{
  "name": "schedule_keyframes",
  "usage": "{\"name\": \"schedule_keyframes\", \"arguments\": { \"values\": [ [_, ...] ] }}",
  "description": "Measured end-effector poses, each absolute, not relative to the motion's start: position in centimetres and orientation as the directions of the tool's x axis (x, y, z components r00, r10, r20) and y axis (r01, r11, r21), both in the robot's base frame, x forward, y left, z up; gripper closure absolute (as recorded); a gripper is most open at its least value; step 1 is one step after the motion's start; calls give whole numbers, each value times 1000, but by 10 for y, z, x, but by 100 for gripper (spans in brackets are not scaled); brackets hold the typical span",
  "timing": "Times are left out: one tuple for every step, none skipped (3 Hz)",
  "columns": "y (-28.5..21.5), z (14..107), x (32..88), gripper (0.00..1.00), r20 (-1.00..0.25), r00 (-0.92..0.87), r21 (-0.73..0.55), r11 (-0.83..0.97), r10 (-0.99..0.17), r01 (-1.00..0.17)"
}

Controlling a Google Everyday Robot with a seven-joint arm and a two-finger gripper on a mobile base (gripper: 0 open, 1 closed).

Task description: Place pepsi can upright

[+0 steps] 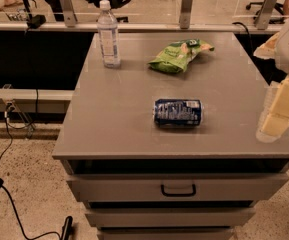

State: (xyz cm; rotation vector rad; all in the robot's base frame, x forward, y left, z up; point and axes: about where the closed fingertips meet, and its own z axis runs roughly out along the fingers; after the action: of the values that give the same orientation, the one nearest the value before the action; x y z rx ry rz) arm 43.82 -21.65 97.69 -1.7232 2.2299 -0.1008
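The pepsi can lies on its side near the middle of the grey table top, with its long axis running left to right and its white print panel facing up. My gripper hangs at the right edge of the view, over the table's right front corner. It is well to the right of the can and does not touch it. Nothing shows in the gripper.
A clear plastic water bottle stands upright at the table's back left. A green snack bag lies behind the can. Drawers with a dark handle sit below the front edge. Cables lie on the floor at left.
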Motion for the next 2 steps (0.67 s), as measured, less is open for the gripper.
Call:
{"name": "schedule_keyframes", "arguments": {
  "values": [
    [-216,977,438,0,-207,-221,-248,270,-953,-930],
    [-190,983,448,0,-195,-148,-250,195,-970,-949]
  ]
}}
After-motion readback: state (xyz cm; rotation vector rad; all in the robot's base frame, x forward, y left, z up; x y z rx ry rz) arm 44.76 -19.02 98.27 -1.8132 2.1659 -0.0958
